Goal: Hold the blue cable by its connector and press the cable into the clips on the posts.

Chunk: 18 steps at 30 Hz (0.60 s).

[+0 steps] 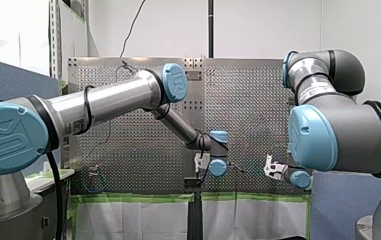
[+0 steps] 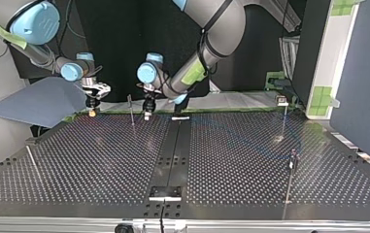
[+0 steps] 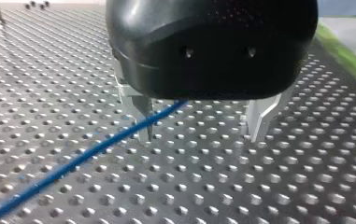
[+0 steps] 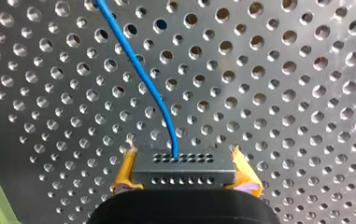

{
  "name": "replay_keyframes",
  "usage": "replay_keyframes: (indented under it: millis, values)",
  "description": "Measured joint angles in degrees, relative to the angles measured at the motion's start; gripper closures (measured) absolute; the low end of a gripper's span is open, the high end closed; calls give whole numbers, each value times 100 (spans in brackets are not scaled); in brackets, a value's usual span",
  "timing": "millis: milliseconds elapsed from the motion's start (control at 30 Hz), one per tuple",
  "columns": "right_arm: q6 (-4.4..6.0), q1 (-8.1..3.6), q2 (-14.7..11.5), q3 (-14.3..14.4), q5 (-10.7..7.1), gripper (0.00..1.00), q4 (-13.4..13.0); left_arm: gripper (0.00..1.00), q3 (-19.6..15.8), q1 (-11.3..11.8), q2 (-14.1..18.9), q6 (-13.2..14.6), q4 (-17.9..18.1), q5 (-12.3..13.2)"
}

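Right gripper low over table, pads around connector

The right gripper is held at the upper left and the black left gripper at the upper middle, over a dark metal table full of holes, a thin metal post between them.

Front view from behind, top view facing back across the perforated table, wrist views close over it.

Thin posts stand well apart on the dark perforated table.
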Motion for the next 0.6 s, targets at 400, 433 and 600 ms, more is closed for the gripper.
replay_keyframes:
  millis: [400,433,600]
  values:
    - [5,57,7,1,0,100,3,0,-311,-107,12,421,-171,-138]
    - [6,60,8,1,0,100,3,0,-305,-129,12,451,-203,-121]
    - [17,77,8,2,1,100,5,0,-288,-249,12,548,-412,20]
